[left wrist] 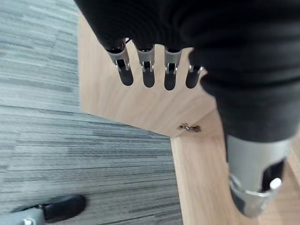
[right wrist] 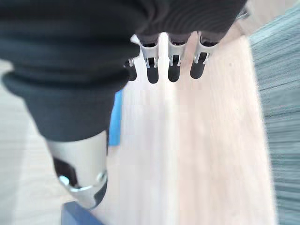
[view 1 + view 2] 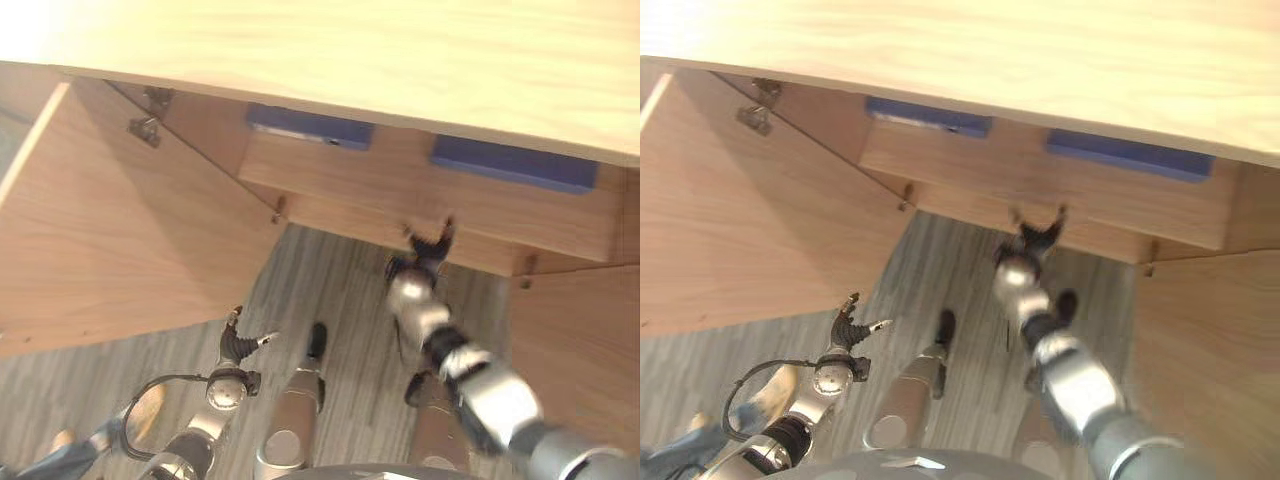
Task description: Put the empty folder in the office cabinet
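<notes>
Left eye view: a pale wooden cabinet (image 3: 400, 190) is standing open under a broad top panel (image 3: 380, 50), its left door (image 3: 110, 220) swinging wide out over the grey striped floor (image 3: 330, 290) and its right door (image 3: 580, 350) hanging open at the right edge. Two blue folders are lying flat inside on the shelf, one to the left (image 3: 310, 127) and one to the right (image 3: 515, 163), well apart from each other, with bare shelf edge running between and below them. The right hand (image 3: 432, 245) is reaching up just in front of the shelf's lower front edge, fingers spread and holding nothing. The left hand (image 3: 238, 342) is hanging low over the open floor between the doors, fingers relaxed and empty. Left wrist view: the left hand's fingers (image 1: 148, 75) are pointing straight, apart from the door panel (image 1: 126, 101) beyond them, whose corner is ending at a small metal hinge (image 1: 188, 127). Right wrist view: the right hand's fingers (image 2: 173, 70) are extending straight over bare shelf wood (image 2: 206, 154), with a blue folder edge (image 2: 115, 117) lying beside the thumb.
</notes>
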{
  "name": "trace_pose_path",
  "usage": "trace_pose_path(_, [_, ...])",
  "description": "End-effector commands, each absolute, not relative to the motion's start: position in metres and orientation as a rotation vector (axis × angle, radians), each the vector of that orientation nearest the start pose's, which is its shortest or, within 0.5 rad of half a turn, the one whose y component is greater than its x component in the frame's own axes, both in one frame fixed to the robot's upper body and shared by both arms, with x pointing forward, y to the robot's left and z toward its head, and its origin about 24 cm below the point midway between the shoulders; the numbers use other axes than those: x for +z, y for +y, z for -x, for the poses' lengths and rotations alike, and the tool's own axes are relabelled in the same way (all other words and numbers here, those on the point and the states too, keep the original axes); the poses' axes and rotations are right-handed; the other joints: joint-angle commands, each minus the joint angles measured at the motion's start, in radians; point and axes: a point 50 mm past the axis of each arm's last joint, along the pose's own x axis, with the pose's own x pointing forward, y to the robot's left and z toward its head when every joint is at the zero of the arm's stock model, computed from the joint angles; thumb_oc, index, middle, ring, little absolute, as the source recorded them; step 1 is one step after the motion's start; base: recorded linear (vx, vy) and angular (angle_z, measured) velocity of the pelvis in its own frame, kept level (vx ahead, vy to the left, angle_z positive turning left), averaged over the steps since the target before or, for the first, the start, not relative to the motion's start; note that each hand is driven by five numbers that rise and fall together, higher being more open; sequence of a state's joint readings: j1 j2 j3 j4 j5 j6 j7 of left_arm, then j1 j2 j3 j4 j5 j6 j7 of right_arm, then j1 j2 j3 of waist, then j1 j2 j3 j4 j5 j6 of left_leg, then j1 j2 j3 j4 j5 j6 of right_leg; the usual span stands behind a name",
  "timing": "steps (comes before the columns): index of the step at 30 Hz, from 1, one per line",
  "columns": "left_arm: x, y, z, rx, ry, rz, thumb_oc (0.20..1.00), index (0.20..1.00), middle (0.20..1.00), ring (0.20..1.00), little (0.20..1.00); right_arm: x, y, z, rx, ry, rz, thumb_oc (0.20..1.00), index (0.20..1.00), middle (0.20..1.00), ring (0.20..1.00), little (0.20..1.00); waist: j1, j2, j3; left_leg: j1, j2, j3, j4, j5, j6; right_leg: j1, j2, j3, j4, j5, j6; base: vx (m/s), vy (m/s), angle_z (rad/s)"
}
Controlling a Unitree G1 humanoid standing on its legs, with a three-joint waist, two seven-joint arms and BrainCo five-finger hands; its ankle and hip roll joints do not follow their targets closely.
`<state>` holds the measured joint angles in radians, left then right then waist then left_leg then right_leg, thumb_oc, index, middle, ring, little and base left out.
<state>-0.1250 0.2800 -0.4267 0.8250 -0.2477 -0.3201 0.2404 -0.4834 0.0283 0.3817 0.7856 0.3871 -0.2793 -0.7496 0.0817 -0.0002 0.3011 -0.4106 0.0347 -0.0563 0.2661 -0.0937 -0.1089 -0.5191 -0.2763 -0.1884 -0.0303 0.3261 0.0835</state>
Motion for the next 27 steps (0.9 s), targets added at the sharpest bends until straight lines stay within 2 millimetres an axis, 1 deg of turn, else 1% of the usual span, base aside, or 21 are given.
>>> trace_pose_path(1, [-0.074,0.212,-0.223,0.083,0.374,-0.344,1.000,1.000,1.000,1.000,1.000,0.047,-0.110,-0.328,-0.308,-0.122,0.080,1.000,1.000,1.000,1.000,1.000,0.009,0.008,0.079,0.158,0.029,0.032,0.018,-0.147,-0.007,0.061,-0.073,0.059,-0.018,-0.024,0.124,-0.01,0.083,-0.34])
trace_pose_path(2, [-0.074,0.215,-0.221,0.089,0.375,-0.339,1.000,1.000,1.000,1.000,1.000,0.036,-0.115,-0.315,-0.260,-0.118,0.114,1.000,1.000,1.000,1.000,1.000,-0.007,-0.008,0.079,0.169,0.026,0.035,0.031,-0.157,-0.002,0.075,-0.079,0.062,-0.019,-0.020,0.128,-0.02,0.112,-0.24])
trace_pose_path(4, [-0.075,0.224,-0.216,0.108,0.378,-0.325,1.000,1.000,1.000,1.000,1.000,0.021,-0.138,-0.293,-0.180,-0.124,0.236,1.000,1.000,1.000,1.000,1.000,-0.038,-0.037,0.072,0.191,0.018,0.045,0.061,-0.180,0.006,0.103,-0.095,0.069,-0.025,-0.008,0.139,-0.01,0.143,-0.15])
trace_pose_path(5, [-0.074,0.227,-0.215,0.107,0.378,-0.301,1.000,1.000,1.000,1.000,1.000,0.014,-0.152,-0.281,-0.154,-0.113,0.278,1.000,1.000,1.000,1.000,1.000,-0.056,-0.047,0.065,0.211,0.017,0.050,0.071,-0.195,0.010,0.123,-0.100,0.070,-0.032,0.000,0.146,-0.01,0.161,-0.14])
trace_pose_path(6, [-0.073,0.231,-0.214,0.107,0.376,-0.287,1.000,1.000,1.000,1.000,1.000,0.006,-0.160,-0.272,-0.161,-0.083,0.276,1.000,1.000,1.000,1.000,1.000,-0.074,-0.064,0.057,0.213,-0.001,0.051,0.079,-0.194,0.018,0.129,-0.116,0.074,-0.036,0.009,0.151,-0.02,0.193,-0.11])
trace_pose_path(7, [-0.074,0.234,-0.212,0.100,0.383,-0.265,1.000,1.000,1.000,1.000,1.000,0.002,-0.169,-0.265,-0.160,-0.062,0.278,1.000,1.000,1.000,1.000,1.000,-0.091,-0.074,0.050,0.223,-0.011,0.057,0.090,-0.203,0.023,0.135,-0.123,0.079,-0.041,0.020,0.156,-0.02,0.193,-0.06])
trace_pose_path(8, [-0.075,0.239,-0.209,0.100,0.398,-0.248,1.000,1.000,1.000,1.000,1.000,0.000,-0.177,-0.258,-0.146,-0.057,0.308,1.000,1.000,1.000,1.000,1.000,-0.104,-0.080,0.038,0.234,-0.022,0.066,0.093,-0.210,0.032,0.139,-0.127,0.082,-0.046,0.028,0.160,-0.01,0.220,-0.03])
trace_pose_path(10, [-0.077,0.246,-0.203,0.087,0.420,-0.238,1.000,1.000,1.000,1.000,1.000,-0.001,-0.192,-0.245,-0.121,-0.062,0.397,1.000,1.000,1.000,1.000,1.000,-0.124,-0.083,0.021,0.256,-0.032,0.084,0.097,-0.218,0.047,0.152,-0.127,0.079,-0.052,0.047,0.167,0.00,0.206,-0.16])
trace_pose_path(12, [-0.078,0.248,-0.196,0.055,0.431,-0.227,1.000,1.000,1.000,1.000,1.000,-0.005,-0.204,-0.238,-0.113,-0.045,0.495,1.000,1.000,1.000,1.000,1.000,-0.144,-0.079,0.001,0.294,-0.039,0.106,0.066,-0.204,0.060,0.157,-0.130,0.066,-0.053,0.064,0.174,-0.01,0.176,-0.48])
trace_pose_path(13, [-0.078,0.248,-0.196,0.056,0.431,-0.227,1.000,1.000,1.000,1.000,1.000,-0.005,-0.204,-0.238,-0.113,-0.045,0.495,1.000,1.000,1.000,1.000,1.000,-0.148,-0.086,-0.001,0.293,-0.048,0.105,0.060,-0.195,0.061,0.155,-0.138,0.067,-0.053,0.067,0.175,0.00,0.162,-0.46])
trace_pose_path(14, [-0.081,0.249,-0.189,0.049,0.447,-0.202,1.000,1.000,1.000,1.000,1.000,-0.010,-0.213,-0.232,-0.112,-0.022,0.580,1.000,1.000,1.000,1.000,1.000,-0.172,-0.076,-0.008,0.329,-0.041,0.130,0.020,-0.171,0.069,0.158,-0.133,0.050,-0.039,0.094,0.178,0.00,0.144,-0.44])
trace_pose_path(15, [-0.083,0.247,-0.186,0.037,0.456,-0.185,1.000,1.000,1.000,1.000,1.000,-0.015,-0.217,-0.226,-0.111,0.001,0.612,1.000,1.000,1.000,1.000,1.000,-0.176,-0.061,-0.006,0.352,-0.026,0.141,-0.005,-0.158,0.072,0.173,-0.120,0.037,-0.028,0.087,0.178,-0.02,0.212,-0.28])
trace_pose_path(16, [-0.084,0.247,-0.182,0.036,0.461,-0.169,1.000,1.000,1.000,1.000,1.000,-0.019,-0.224,-0.222,-0.131,0.024,0.623,1.000,1.000,1.000,1.000,1.000,-0.184,-0.055,-0.008,0.363,-0.028,0.154,-0.030,-0.139,0.080,0.180,-0.114,0.034,0.004,0.072,0.176,-0.07,0.179,-0.11])
trace_pose_path(19, [-0.091,0.247,-0.167,0.036,0.505,-0.138,1.000,1.000,1.000,1.000,1.000,-0.032,-0.240,-0.204,-0.233,0.090,0.654,1.000,1.000,1.000,1.000,1.000,-0.187,-0.034,-0.038,0.391,-0.033,0.202,-0.117,-0.085,0.100,0.221,-0.085,0.038,0.091,-0.006,0.157,-0.13,0.168,-0.50])
trace_pose_path(20, [-0.091,0.247,-0.167,0.036,0.505,-0.138,1.000,1.000,1.000,1.000,1.000,-0.032,-0.240,-0.204,-0.233,0.090,0.654,1.000,1.000,1.000,1.000,1.000,-0.187,-0.034,-0.038,0.391,-0.033,0.202,-0.117,-0.085,0.100,0.221,-0.085,0.038,0.091,-0.006,0.157,-0.09,0.091,-0.34])
trace_pose_path(21, [-0.094,0.248,-0.161,0.040,0.522,-0.131,1.000,1.000,1.000,1.000,1.000,-0.037,-0.241,-0.198,-0.262,0.111,0.653,1.000,1.000,1.000,1.000,1.000,-0.186,-0.034,-0.059,0.397,-0.041,0.211,-0.147,-0.068,0.103,0.236,-0.077,0.047,0.110,-0.028,0.152,-0.06,0.110,-0.50])
trace_pose_path(22, [-0.099,0.250,-0.147,0.042,0.562,-0.127,1.000,1.000,1.000,1.000,1.000,-0.048,-0.246,-0.185,-0.328,0.168,0.635,1.000,1.000,1.000,1.000,1.000,-0.176,-0.020,-0.087,0.403,-0.038,0.239,-0.175,-0.046,0.113,0.283,-0.042,0.058,0.160,-0.080,0.145,-0.09,0.128,-0.68])
trace_pose_path(23, [-0.102,0.250,-0.142,0.040,0.581,-0.122,1.000,1.000,1.000,1.000,1.000,-0.053,-0.247,-0.180,-0.368,0.198,0.605,1.000,1.000,1.000,1.000,1.000,-0.170,-0.018,-0.103,0.402,-0.038,0.255,-0.188,-0.031,0.114,0.308,-0.033,0.055,0.173,-0.097,0.142,-0.07,0.089,-0.78])
trace_pose_path(24, [-0.101,0.250,-0.142,0.041,0.581,-0.123,1.000,1.000,1.000,1.000,1.000,-0.053,-0.246,-0.180,-0.368,0.198,0.604,1.000,1.000,1.000,1.000,1.000,-0.170,-0.021,-0.105,0.399,-0.040,0.255,-0.191,-0.025,0.114,0.305,-0.035,0.056,0.171,-0.093,0.142,-0.09,0.045,-0.83])
trace_pose_path(25, [-0.106,0.252,-0.129,0.050,0.618,-0.117,1.000,1.000,1.000,1.000,1.000,-0.064,-0.247,-0.171,-0.421,0.257,0.566,1.000,1.000,1.000,1.000,1.000,-0.155,-0.006,-0.132,0.400,-0.027,0.288,-0.218,0.000,0.118,0.338,-0.015,0.047,0.224,-0.133,0.132,-0.09,0.020,-0.88])
trace_pose_path(27, [-0.111,0.253,-0.117,0.066,0.660,-0.105,1.000,1.000,1.000,1.000,1.000,-0.071,-0.247,-0.166,-0.488,0.300,0.507,1.000,1.000,1.000,1.000,1.000,-0.137,-0.001,-0.164,0.397,-0.017,0.319,-0.244,0.025,0.116,0.381,-0.014,0.026,0.240,-0.160,0.125,-0.07,-0.009,-0.64])
